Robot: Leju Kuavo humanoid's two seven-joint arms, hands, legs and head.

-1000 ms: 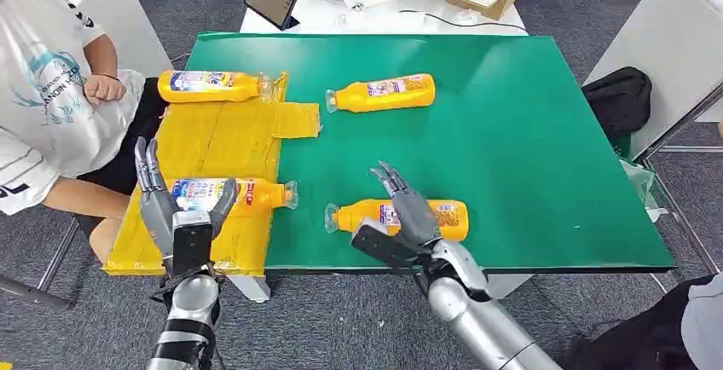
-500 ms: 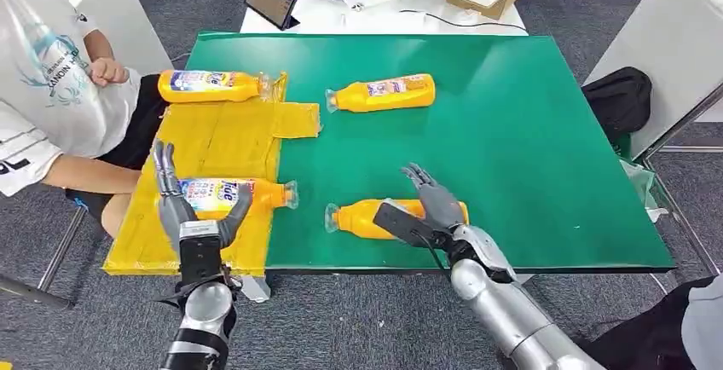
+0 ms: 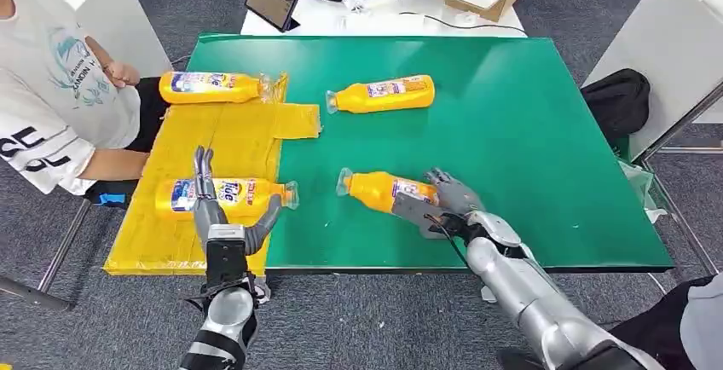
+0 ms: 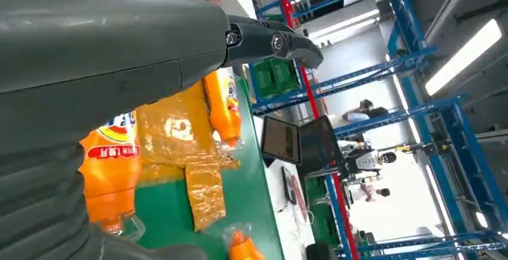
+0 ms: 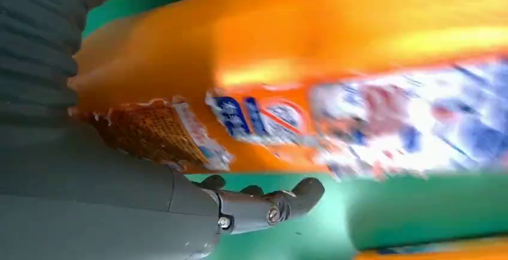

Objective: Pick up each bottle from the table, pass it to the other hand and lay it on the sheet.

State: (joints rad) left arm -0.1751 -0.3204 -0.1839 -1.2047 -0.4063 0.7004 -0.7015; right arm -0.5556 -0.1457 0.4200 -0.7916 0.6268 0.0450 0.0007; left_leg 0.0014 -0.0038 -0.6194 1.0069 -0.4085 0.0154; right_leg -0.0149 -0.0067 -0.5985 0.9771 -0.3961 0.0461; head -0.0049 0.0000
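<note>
1. Right hand (image 3: pixel 445 205), lower centre of head view: closed around near bottle (image 3: pixel 388 191), tilted on table (image 3: pixel 529 131).
2. Left hand (image 3: pixel 223 221), lower left: fingers spread, nothing held.
3. Done: two bottles laid on yellow sheet (image 3: pixel 213 144).
4. Left: far bottle (image 3: pixel 381 94), upper centre, plus handover.

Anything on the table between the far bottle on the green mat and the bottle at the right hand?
Nothing: in the head view, bare green mat separates the far bottle from the bottle at the right hand.

The near bottle (image 3: pixel 223 197) on the sheet (image 3: pixel 213 148) has a label reading "Tide".
</note>
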